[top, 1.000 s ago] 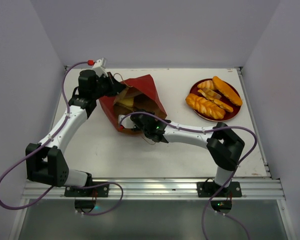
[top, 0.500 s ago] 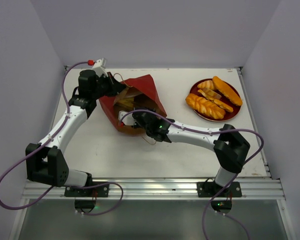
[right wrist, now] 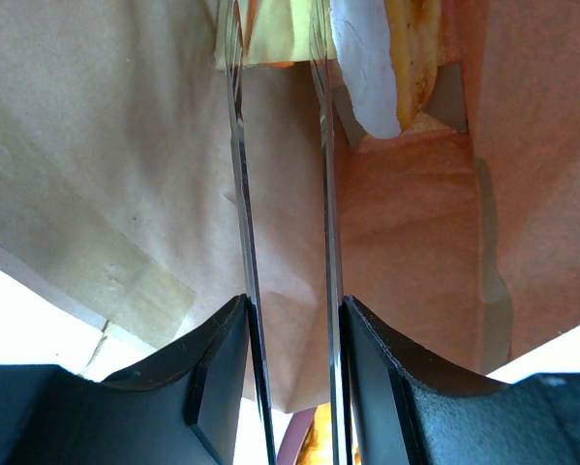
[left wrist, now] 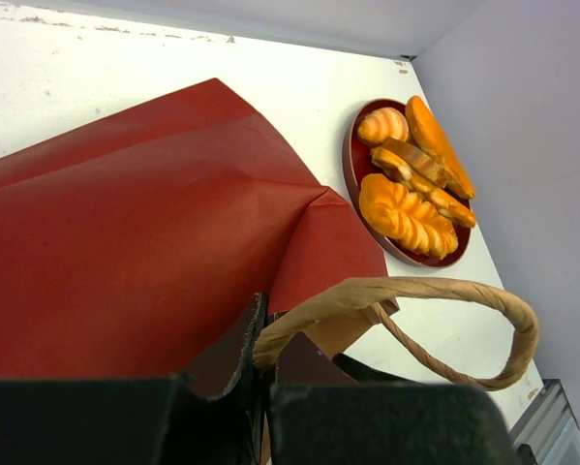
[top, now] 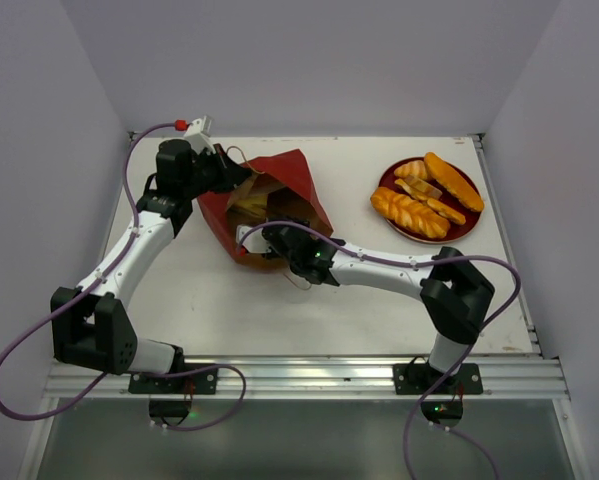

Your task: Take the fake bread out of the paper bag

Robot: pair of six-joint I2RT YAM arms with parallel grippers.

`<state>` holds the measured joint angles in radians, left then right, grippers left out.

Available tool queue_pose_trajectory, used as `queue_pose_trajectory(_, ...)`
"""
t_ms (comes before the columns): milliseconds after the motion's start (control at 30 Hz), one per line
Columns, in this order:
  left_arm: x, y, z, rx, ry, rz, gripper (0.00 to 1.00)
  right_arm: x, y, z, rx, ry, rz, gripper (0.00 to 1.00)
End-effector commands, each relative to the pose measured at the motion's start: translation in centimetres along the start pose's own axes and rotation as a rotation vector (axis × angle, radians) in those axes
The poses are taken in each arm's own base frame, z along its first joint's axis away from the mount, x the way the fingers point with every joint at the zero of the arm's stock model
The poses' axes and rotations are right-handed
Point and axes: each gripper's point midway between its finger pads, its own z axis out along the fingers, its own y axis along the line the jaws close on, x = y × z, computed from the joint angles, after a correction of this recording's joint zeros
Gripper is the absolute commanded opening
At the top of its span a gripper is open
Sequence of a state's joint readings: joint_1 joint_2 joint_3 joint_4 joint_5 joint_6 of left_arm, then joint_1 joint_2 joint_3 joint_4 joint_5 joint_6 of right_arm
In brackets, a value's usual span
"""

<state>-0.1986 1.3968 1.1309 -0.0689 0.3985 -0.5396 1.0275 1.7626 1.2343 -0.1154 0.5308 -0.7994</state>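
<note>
The red paper bag lies on its side at the table's left rear, brown inside facing the front. My left gripper is shut on the bag's rim by the brown handle, holding the mouth up; it also shows in the left wrist view. My right gripper is inside the bag mouth, its thin fingers a narrow gap apart. A pale yellow slice of fake bread lies deep in the bag at the fingers' far end; the tips are cut off by the frame. The slice also shows from above.
A round dark-red plate at the right rear holds several golden toy pastries, also seen in the left wrist view. A pale whitish piece lies in the bag right of my fingers. Walls enclose the table.
My right gripper has stayed almost in place inside the bag's mouth. The left arm and the bag have held still.
</note>
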Motion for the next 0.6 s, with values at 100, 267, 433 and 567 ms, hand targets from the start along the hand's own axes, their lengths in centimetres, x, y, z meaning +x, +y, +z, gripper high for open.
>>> queue_pose_trajectory(100, -1.0, -1.2, -0.9, 0.042, -0.033, 0.007, 0.0, -1.7, -1.4, -0.5, 0.03, -0.041, 0.051, 0.46)
queue_pose_trajectory(267, -1.1, -1.2, -0.8, 0.046, -0.036, 0.007, 0.0, -1.4, -0.6, 0.3, 0.025, -0.023, 0.037, 0.46)
queue_pose_trajectory(433, -1.1, -1.3, -0.9, 0.046, -0.036, 0.01, 0.0, -1.3, -0.2, 1.1, 0.025, -0.002, 0.026, 0.46)
queue_pose_trajectory(567, -1.0, -1.2, -0.9, 0.045, -0.034, 0.009, 0.0, -1.1, 0.1, 1.6, 0.026, 0.013, 0.013, 0.46)
